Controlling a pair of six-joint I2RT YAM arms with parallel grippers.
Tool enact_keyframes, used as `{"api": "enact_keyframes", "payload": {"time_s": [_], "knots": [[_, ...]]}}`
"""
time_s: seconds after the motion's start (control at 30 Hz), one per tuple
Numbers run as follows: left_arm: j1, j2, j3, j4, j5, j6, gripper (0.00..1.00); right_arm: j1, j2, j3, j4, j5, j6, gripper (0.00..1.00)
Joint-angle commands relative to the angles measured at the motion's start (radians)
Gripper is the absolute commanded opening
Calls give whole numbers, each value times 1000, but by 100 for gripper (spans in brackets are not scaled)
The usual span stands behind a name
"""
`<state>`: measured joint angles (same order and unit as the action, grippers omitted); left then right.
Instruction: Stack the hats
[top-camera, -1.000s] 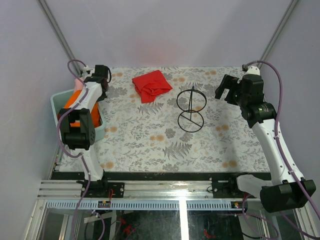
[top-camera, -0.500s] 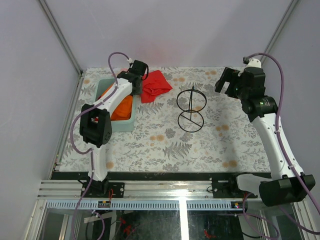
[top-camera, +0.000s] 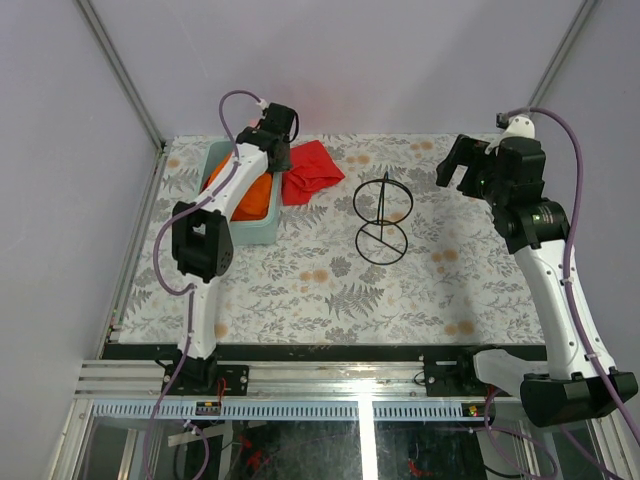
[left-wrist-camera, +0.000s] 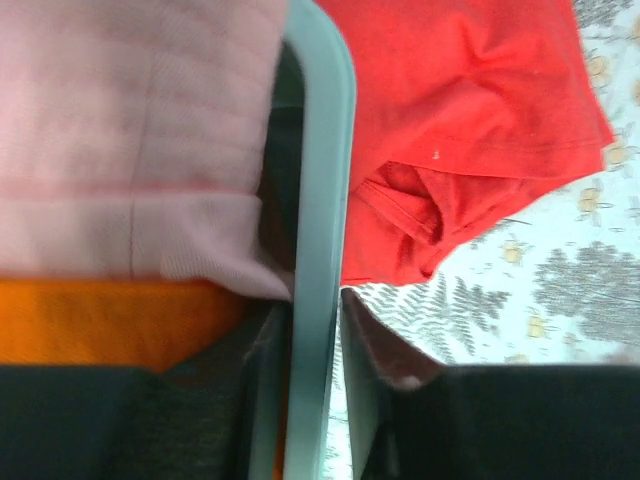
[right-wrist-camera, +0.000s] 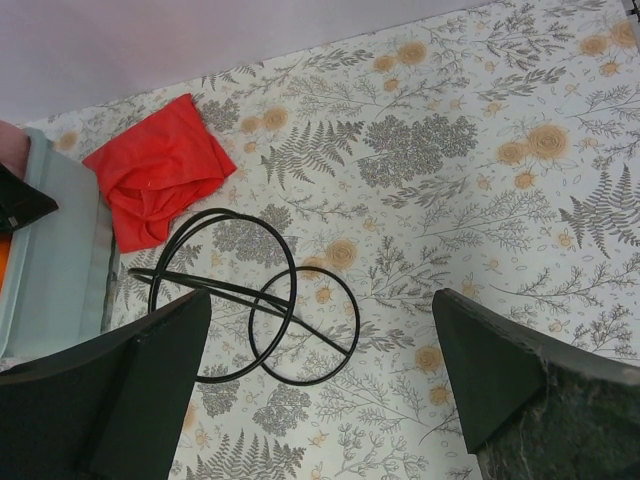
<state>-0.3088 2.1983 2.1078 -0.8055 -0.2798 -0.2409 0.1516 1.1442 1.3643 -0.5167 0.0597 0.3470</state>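
Note:
An orange hat (top-camera: 256, 196) and a pink hat (left-wrist-camera: 140, 120) lie in a pale teal bin (top-camera: 246, 233) at the table's back left. In the left wrist view the orange hat (left-wrist-camera: 110, 320) lies just under the pink one. My left gripper (top-camera: 271, 158) straddles the bin's right rim (left-wrist-camera: 318, 180). Its fingertips (left-wrist-camera: 365, 320) sit against that rim, one inside the bin and one outside. A crumpled red fabric piece (top-camera: 310, 170) lies on the table beside the bin; I cannot tell whether it is a hat. My right gripper (top-camera: 462, 170) hangs open and empty above the table's right side.
A black wire stand (top-camera: 382, 215) with two rings stands mid-table, to the right of the red fabric (right-wrist-camera: 160, 180). In the right wrist view it (right-wrist-camera: 250, 300) lies beyond my open right fingers (right-wrist-camera: 480, 350). Purple walls close the back and sides.
The left arm has swung right and dragged the bin from the table's left edge to beside the red fabric. The right arm has lifted slightly.

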Motion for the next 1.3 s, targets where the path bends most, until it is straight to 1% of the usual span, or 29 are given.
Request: {"api": "enact_keyframes", "payload": {"time_s": [0.0,0.1,0.27,0.3,0.4,0.47,0.57,0.63,0.7,0.77,0.93,1.0,1.13,1.27], "knots": [[-12,-136,-75,104,56,-46,34,6,-14,32,-6,-21,-13,99],[-14,-211,-156,158,84,-44,48,6,-8,25,0,-42,1,99],[-16,-280,-189,173,155,-29,51,6,-12,1,14,-75,20,99],[-19,-306,-197,179,173,-29,52,6,-15,-6,16,-79,19,99],[-36,-410,-248,184,163,-27,55,6,-23,-26,25,-88,17,99],[-47,-489,-311,164,126,-31,56,6,-24,-32,32,-100,15,99],[-52,-621,-463,139,70,-48,56,5,-20,-30,44,-127,12,99],[-51,-707,-567,128,15,-57,57,6,-17,-28,49,-139,12,99],[-52,-785,-660,125,-73,-54,57,6,-17,-29,55,-159,18,99],[-52,-841,-736,132,-127,-47,60,6,-20,-37,62,-181,31,99],[-54,-871,-780,160,-185,22,63,8,-41,-45,58,-236,33,99],[-53,-876,-801,194,-197,71,66,7,-48,-48,61,-264,34,99],[-53,-882,-848,277,-202,176,66,8,-59,-56,64,-279,42,99],[-52,-862,-885,344,-240,231,67,8,-69,-57,62,-278,43,99]]}}
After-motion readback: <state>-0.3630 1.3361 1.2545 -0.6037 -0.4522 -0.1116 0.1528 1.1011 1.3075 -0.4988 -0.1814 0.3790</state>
